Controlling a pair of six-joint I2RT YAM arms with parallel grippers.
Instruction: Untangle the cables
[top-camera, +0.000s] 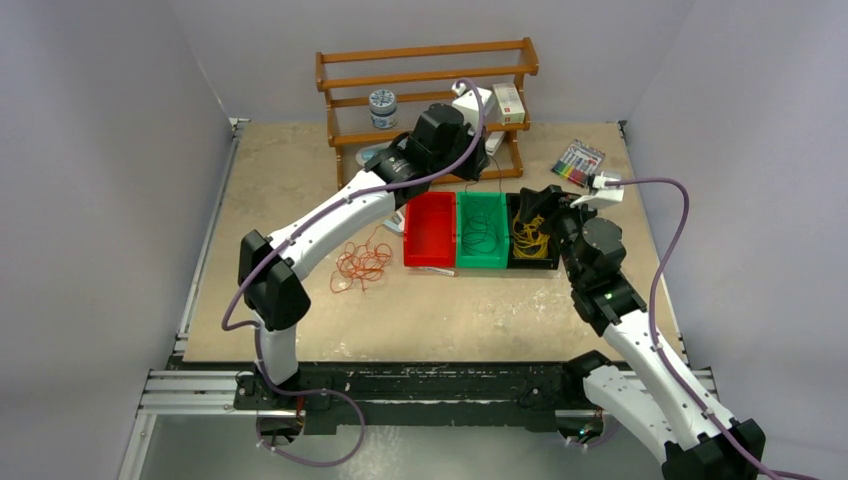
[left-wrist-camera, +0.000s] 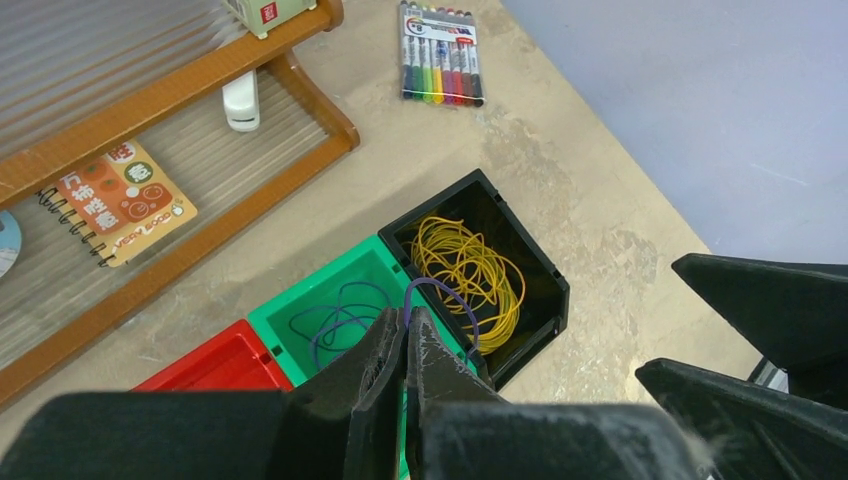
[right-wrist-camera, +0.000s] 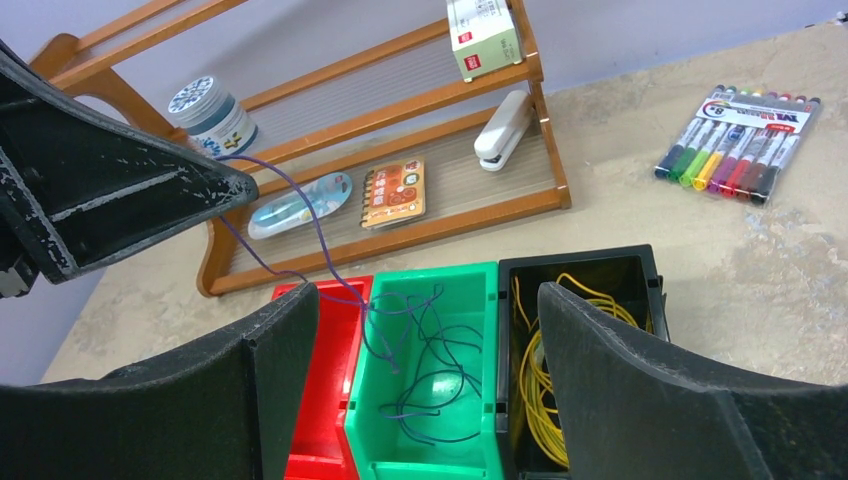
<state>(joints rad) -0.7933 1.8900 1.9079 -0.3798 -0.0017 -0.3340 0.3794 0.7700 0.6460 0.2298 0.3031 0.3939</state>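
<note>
A beige table (top-camera: 300, 330) is enclosed by pale grey walls (top-camera: 100, 150). Orange cables (top-camera: 360, 265) are left loose on it beside the red bin (top-camera: 430, 235). A dark cable (left-wrist-camera: 438, 281) is pinched in the left gripper (left-wrist-camera: 405, 325) above the green bin (top-camera: 482, 262). Yellow cables (top-camera: 530, 238) are kept in the black bin (top-camera: 530, 264), below the spread right gripper (right-wrist-camera: 430, 298).

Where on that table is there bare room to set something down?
Free: the tabletop between the bins and the arm bases, and the far left corner beside the shelf. Crowded: around the bins and the orange cables left of them.
</note>
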